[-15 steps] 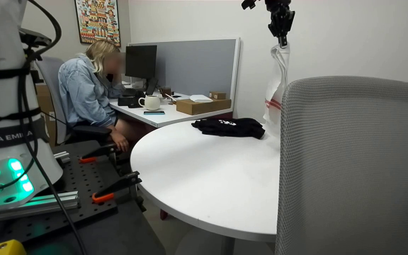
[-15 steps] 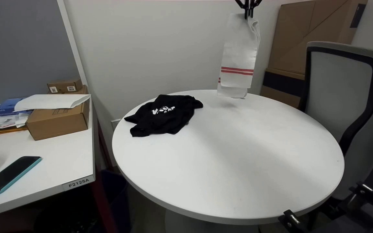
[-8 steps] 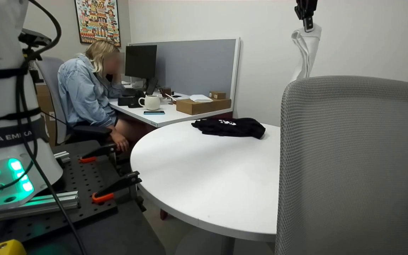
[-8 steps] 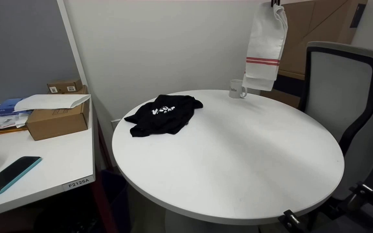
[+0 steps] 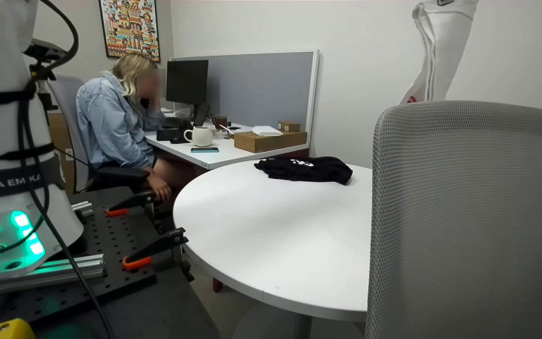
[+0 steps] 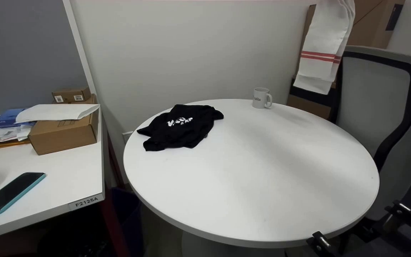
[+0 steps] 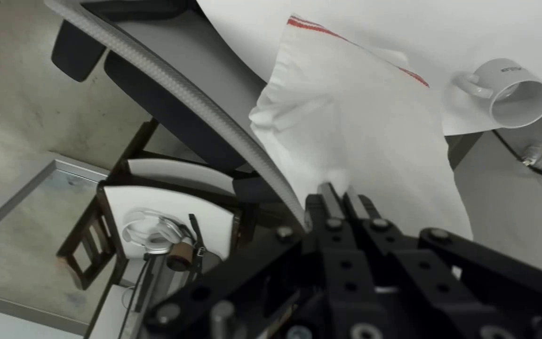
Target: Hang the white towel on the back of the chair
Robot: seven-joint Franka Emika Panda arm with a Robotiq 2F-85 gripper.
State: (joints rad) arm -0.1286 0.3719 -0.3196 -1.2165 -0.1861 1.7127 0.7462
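Observation:
The white towel with red stripes hangs down from my gripper in the air; it shows in both exterior views (image 5: 445, 52) (image 6: 324, 43) and in the wrist view (image 7: 384, 136). My gripper (image 7: 339, 190) is shut on the towel's upper part. In an exterior view only a fingertip (image 5: 445, 2) shows at the top edge. The grey mesh chair (image 5: 468, 212) stands at the table; its backrest (image 6: 375, 96) is partly overlapped by the towel's edge in an exterior view. In the wrist view the backrest's top rim (image 7: 205, 108) runs just left of the towel and fingertips.
A round white table (image 6: 255, 185) holds a black shirt (image 6: 184, 126) and a white mug (image 6: 260, 98); the mug (image 7: 504, 89) is right of the towel in the wrist view. Cardboard boxes (image 6: 368, 30) stand behind the chair. A person (image 5: 115, 113) sits at a desk (image 5: 214, 157).
The gripper and towel have moved up and right in both exterior views, off the table's far edge toward the chair. The mug, first hidden behind the towel, now shows.

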